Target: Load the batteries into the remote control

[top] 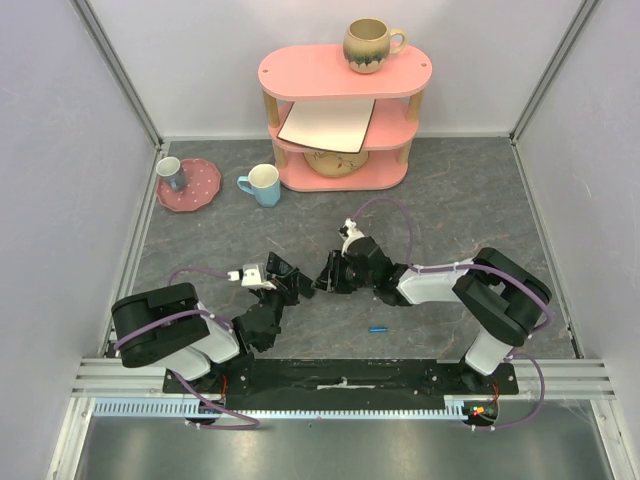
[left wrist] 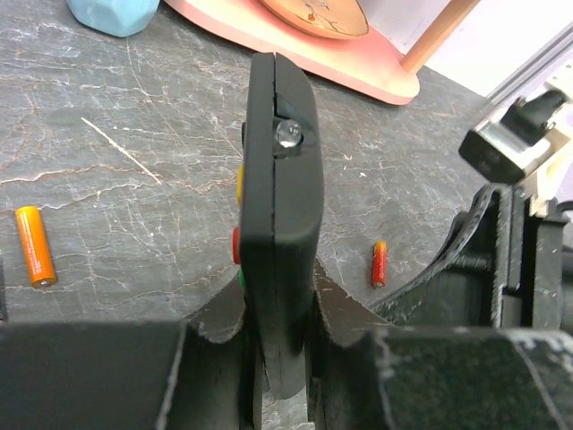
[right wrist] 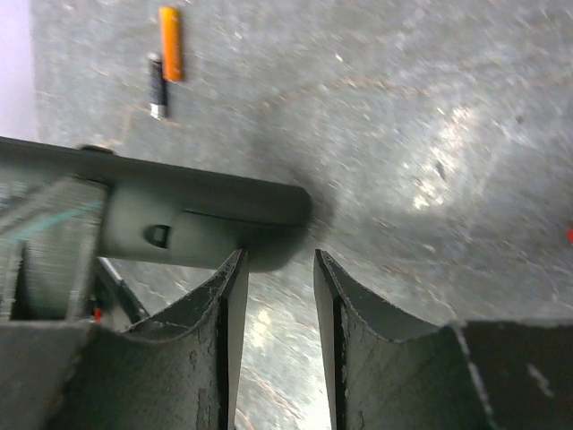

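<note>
My left gripper [left wrist: 276,303] is shut on the black remote control [left wrist: 279,170], which stands on edge with coloured buttons along its left side. In the top view the left gripper [top: 288,284] and right gripper [top: 326,277] meet at mid-table, and the remote can be seen in the left one. My right gripper [right wrist: 278,260] is open with nothing between its fingers; its left fingertip [right wrist: 235,269] sits just below the remote control [right wrist: 188,215]. An orange battery [left wrist: 36,245] and a red-orange battery [left wrist: 380,262] lie on the table. A blue battery [top: 377,328] lies nearer the right arm.
A pink shelf unit [top: 340,80] with a mug [top: 370,45] on top stands at the back. A blue cup [top: 264,184] and a pink plate [top: 200,190] carrying a small cup sit at the back left. A dark battery [right wrist: 158,85] lies beside an orange battery [right wrist: 170,43].
</note>
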`<move>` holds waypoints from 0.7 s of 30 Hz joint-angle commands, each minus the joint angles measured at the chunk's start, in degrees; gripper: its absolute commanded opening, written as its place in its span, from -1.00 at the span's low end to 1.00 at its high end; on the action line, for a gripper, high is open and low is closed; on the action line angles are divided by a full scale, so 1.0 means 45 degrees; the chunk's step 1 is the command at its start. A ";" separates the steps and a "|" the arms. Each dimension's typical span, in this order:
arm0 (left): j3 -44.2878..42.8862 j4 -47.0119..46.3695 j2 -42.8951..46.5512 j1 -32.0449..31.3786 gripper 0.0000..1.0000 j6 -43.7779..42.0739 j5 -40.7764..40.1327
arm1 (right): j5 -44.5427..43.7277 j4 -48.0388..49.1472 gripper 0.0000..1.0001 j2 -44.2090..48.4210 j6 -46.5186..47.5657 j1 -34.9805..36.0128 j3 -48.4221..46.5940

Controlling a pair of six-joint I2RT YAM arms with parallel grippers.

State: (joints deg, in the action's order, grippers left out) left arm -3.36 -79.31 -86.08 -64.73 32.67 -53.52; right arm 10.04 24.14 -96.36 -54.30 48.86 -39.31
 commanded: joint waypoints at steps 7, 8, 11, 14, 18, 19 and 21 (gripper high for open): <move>0.0316 0.0026 0.0165 -0.0088 -0.96 -0.0579 -0.0022 | -0.0416 -0.0191 0.19 0.0845 0.0232 0.0041 0.0473; 0.0297 0.0046 0.0145 -0.0088 -0.96 -0.0579 -0.0002 | -0.0357 0.0294 0.21 0.0943 0.0077 0.0060 0.0609; 0.0296 0.0085 0.0184 -0.0088 -0.96 -0.0560 0.0017 | -0.0143 0.1000 0.29 0.1158 -0.0081 0.0060 0.0669; 0.0277 0.0085 0.0165 -0.0088 -0.96 -0.0560 0.0057 | -0.0006 0.1275 0.34 0.1062 -0.0179 0.0060 0.0514; 0.0277 0.0104 0.0223 -0.0088 -0.96 -0.0560 0.0096 | 0.0229 0.1236 0.35 0.0534 -0.0198 0.0060 0.0142; 0.0296 0.0124 0.0243 -0.0088 -0.96 -0.0598 0.0096 | 0.0229 0.1276 0.35 0.0476 -0.0218 0.0079 0.0084; 0.0316 0.0143 0.0301 -0.0108 -0.96 -0.0638 0.0096 | 0.0229 0.1315 0.35 0.0319 -0.0237 0.0060 0.0025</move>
State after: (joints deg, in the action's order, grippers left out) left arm -3.36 -78.94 -85.62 -64.75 32.49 -52.25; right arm 10.50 26.94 -93.49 -54.72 48.93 -36.82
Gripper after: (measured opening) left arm 0.223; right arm 0.675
